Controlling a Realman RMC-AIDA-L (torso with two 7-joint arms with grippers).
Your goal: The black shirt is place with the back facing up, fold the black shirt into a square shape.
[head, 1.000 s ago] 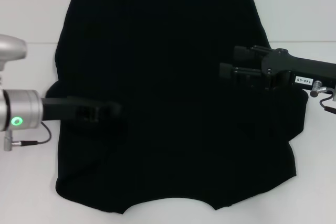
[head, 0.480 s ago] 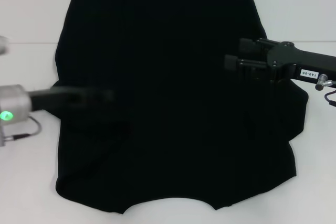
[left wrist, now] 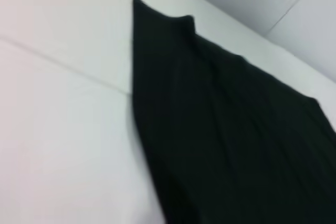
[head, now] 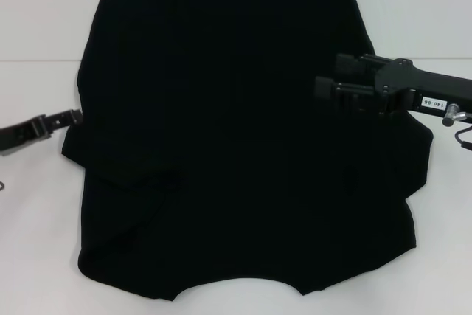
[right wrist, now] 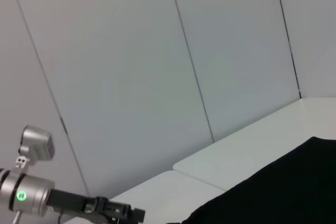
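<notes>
The black shirt [head: 243,130] lies spread flat on the white counter [head: 37,256] and fills most of the head view, reaching from the 12 o'clock edge almost down to 6 o'clock. Its curved neckline sits at 6 o'clock. The sleeve on the robot's left is folded inward over the body of the garment, leaving a raised ridge of cloth [head: 140,189] at about 8 o'clock. On the opposite side the cloth bulges outward at 4 o'clock.

The right pincer [head: 324,88] hovers over the shirt's 3 o'clock side, its two black fingers pointing toward the centre with a wide gap between them and nothing held (a small white label shows on the arm behind it). The cloth beneath it lies flat.

The left pincer [head: 72,116] is at 9 o'clock, just beside the shirt's edge over the bare counter; only a thin black sliver of it shows, and I cannot tell how far its fingers are parted, though no cloth hangs from it. From the right wrist view the left pincer [right wrist: 131,214] appears low, beside the shirt's edge [right wrist: 273,192]. The left wrist view shows only a long dark corner of the shirt [left wrist: 220,129] on the white counter [left wrist: 58,140].
</notes>
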